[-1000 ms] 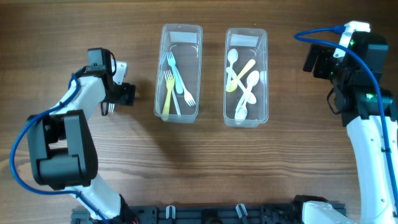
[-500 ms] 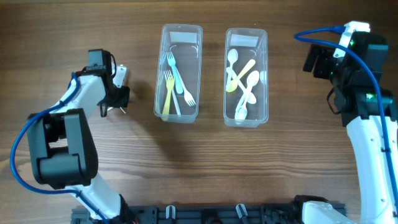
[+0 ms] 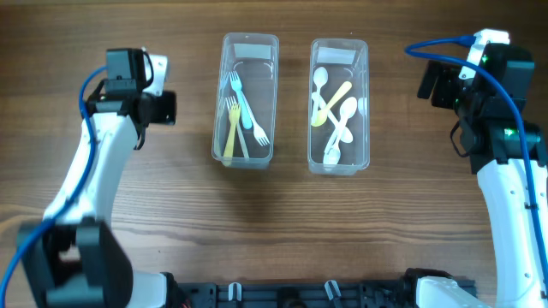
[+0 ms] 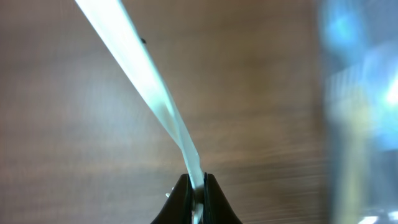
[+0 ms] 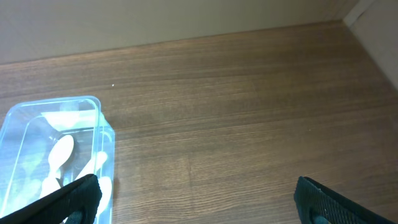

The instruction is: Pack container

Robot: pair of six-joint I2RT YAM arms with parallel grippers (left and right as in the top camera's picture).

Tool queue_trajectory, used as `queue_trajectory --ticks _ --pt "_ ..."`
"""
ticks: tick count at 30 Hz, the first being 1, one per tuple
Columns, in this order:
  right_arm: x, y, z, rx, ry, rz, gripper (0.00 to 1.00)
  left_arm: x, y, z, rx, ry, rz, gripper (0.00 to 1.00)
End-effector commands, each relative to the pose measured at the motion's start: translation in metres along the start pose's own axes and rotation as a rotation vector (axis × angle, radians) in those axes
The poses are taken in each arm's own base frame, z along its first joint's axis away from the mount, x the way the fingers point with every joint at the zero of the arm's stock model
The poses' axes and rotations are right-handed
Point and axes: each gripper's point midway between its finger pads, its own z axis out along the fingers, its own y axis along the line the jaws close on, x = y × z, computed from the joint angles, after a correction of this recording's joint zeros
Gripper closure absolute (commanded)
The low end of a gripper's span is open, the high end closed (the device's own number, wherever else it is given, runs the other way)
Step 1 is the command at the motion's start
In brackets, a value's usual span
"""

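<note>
Utensil (image 4: 155,93): thin pale handle clamped in left gripper (image 4: 196,190), long axis slanting away from the fingertips, over the table (image 4: 74,155).
Fork container (image 3: 247,100): just right of left gripper, lying lengthwise front to back.
Right gripper (image 5: 196,202): wide, empty, well apart beyond spoon container (image 3: 339,107).

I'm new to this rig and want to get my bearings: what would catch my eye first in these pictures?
Two clear plastic containers sit side by side mid-table: the left container holds pastel forks, the right container white and yellow spoons. In the left wrist view, the left gripper is shut on a pale plastic utensil handle that slants up to the left over the wooden table.
</note>
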Motion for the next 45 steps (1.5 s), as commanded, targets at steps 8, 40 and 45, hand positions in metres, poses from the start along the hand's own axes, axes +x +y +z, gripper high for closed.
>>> queue_trajectory --ticks 8,40,45 --pt "-0.006 -0.003 -0.002 0.016 -0.015 -0.007 0.00 -0.065 -0.144 -0.109 0.331 -0.332 0.083 0.96" --pt "-0.006 -0.003 -0.002 0.016 -0.015 -0.008 0.00 -0.053 0.082 -0.059 -0.193 -0.279 -0.372 0.00" --pt "-0.006 -0.003 -0.002 0.016 -0.015 -0.008 0.00 -0.053 0.082 -0.059 -0.193 -0.279 -0.372 0.00"
